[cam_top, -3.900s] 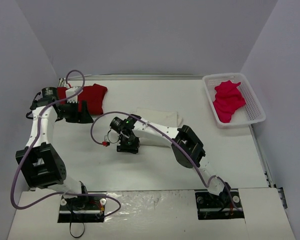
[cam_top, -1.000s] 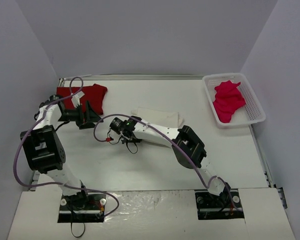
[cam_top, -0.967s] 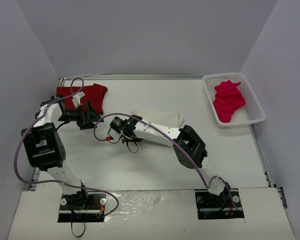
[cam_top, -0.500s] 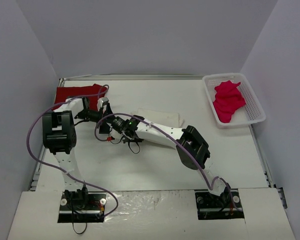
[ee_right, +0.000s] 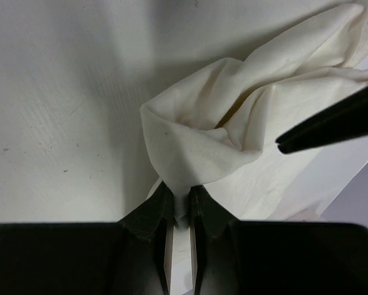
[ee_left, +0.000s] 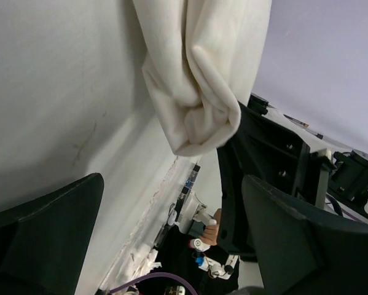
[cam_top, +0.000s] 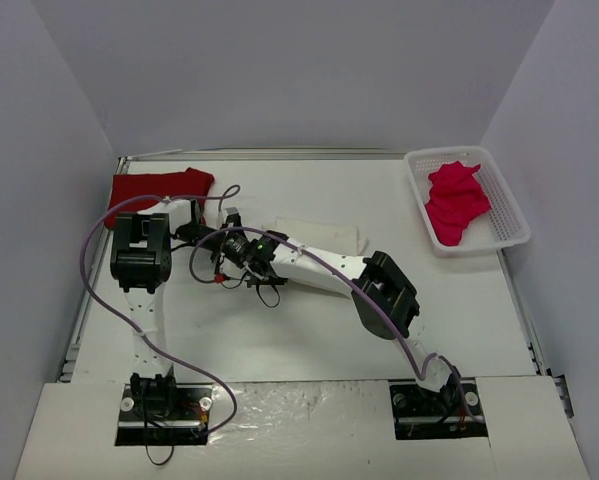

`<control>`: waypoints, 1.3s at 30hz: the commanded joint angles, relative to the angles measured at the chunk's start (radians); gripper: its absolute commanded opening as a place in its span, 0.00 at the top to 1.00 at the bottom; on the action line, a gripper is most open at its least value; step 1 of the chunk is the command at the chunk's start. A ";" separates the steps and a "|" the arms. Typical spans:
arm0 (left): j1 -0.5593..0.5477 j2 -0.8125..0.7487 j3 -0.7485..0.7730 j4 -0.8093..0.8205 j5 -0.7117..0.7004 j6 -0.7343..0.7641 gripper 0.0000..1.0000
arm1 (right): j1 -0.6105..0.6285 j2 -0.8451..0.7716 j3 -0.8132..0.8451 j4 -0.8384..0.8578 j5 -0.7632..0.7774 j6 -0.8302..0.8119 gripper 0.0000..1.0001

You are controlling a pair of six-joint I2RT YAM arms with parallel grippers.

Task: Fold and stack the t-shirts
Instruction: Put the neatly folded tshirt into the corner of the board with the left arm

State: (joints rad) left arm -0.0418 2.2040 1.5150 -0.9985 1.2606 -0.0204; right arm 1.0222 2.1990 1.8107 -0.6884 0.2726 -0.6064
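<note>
The cream-white t-shirt (cam_top: 324, 236) lies folded at the table's middle, partly under my right forearm. My right gripper (ee_right: 181, 212) is shut on a bunched fold at the cream shirt's (ee_right: 196, 138) left end. My left gripper (ee_left: 171, 184) is open and empty, jaws wide apart, and the cream shirt's bunched end (ee_left: 196, 86) lies just ahead of it. In the top view the left gripper (cam_top: 223, 230) sits right beside the right wrist (cam_top: 251, 248). The red t-shirt (cam_top: 159, 185) lies at the back left. The pinkish-red t-shirt (cam_top: 453, 203) lies crumpled in the basket.
The white lattice basket (cam_top: 506, 200) stands at the back right, by the right wall. The left arm's purple cable (cam_top: 99, 270) loops over the left side. One black finger of the left gripper (ee_right: 331, 123) shows in the right wrist view.
My left arm has swung away from the red shirt toward the centre and now sits next to the right gripper. The right gripper has stayed at the cream shirt's left end.
</note>
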 commanded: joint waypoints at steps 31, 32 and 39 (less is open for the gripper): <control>-0.211 0.158 0.163 0.250 -0.052 -0.260 0.22 | -0.016 0.039 0.128 -0.105 -0.009 -0.009 1.00; -0.216 0.163 0.163 0.262 -0.032 -0.271 0.38 | -0.017 0.038 0.130 -0.105 -0.013 -0.009 1.00; -0.250 0.135 0.152 0.287 -0.010 -0.282 0.97 | -0.034 0.048 0.139 -0.114 -0.033 -0.001 1.00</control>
State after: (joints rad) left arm -0.2684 2.3657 1.6691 -0.7246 1.2587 -0.2996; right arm 1.0012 2.2448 1.9018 -0.7563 0.2295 -0.6098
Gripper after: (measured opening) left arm 0.072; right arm 0.075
